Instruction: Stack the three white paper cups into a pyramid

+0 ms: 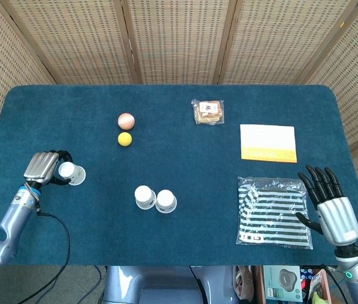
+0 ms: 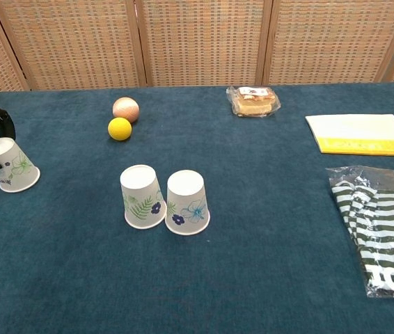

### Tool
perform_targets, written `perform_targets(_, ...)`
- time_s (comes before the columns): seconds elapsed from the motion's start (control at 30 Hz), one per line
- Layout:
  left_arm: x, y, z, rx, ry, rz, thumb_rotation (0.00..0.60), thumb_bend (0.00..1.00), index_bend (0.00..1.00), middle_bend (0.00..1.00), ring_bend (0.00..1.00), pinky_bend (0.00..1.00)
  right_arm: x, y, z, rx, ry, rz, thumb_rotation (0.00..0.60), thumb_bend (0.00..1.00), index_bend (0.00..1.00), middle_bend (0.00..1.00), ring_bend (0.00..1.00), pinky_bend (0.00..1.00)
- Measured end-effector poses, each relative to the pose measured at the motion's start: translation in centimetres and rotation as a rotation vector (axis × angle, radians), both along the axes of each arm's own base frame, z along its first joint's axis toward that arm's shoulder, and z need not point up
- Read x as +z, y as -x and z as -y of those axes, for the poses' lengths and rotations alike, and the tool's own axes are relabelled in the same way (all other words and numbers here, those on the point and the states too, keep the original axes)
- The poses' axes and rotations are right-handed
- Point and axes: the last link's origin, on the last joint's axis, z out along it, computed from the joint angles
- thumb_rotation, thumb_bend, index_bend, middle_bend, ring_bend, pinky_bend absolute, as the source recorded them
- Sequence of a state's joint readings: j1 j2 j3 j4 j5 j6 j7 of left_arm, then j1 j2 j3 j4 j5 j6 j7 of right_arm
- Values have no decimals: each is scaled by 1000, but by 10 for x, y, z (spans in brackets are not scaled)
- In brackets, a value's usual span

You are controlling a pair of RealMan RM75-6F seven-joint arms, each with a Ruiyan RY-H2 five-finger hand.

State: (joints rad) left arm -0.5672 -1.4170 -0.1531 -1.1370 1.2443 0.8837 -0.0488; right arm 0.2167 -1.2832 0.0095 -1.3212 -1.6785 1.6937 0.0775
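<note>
Your left hand is curling round the lone cup at the table's left, grip not yet clearly closed; your right hand idles open. Close, lift, and set it atop the touching pair, over their seam.

Head view: camera high above the near edge of the blue table, looking steeply down, taking in the whole tabletop and the wicker screen behind. Chest view: camera low at the near edge, tilted down at the table, toward the screen, closer in. Both views share the table's middle, including the yellow ball.
</note>
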Motion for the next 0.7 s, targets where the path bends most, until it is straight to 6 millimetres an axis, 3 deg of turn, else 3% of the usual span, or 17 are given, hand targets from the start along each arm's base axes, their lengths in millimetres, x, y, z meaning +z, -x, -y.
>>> perform_targets(0.33, 12, -14, 3, -38, -24, 41, 600, 182, 463, 453, 401, 429, 6, -2, -2, 2, 20, 13, 600, 0, 0, 14, 0, 0)
perform_targets(0.53, 31, -56, 14, -157, -12, 100, 600, 182, 463, 453, 401, 429, 11, -5, -5, 5, 36, 28, 600, 0, 0, 14, 0, 0)
perform_targets(0.7, 49, -115, 33, -289, 37, 147, 600, 182, 463, 453, 401, 429, 16, -5, -6, 4, 54, 25, 600, 0, 0, 14, 0, 0)
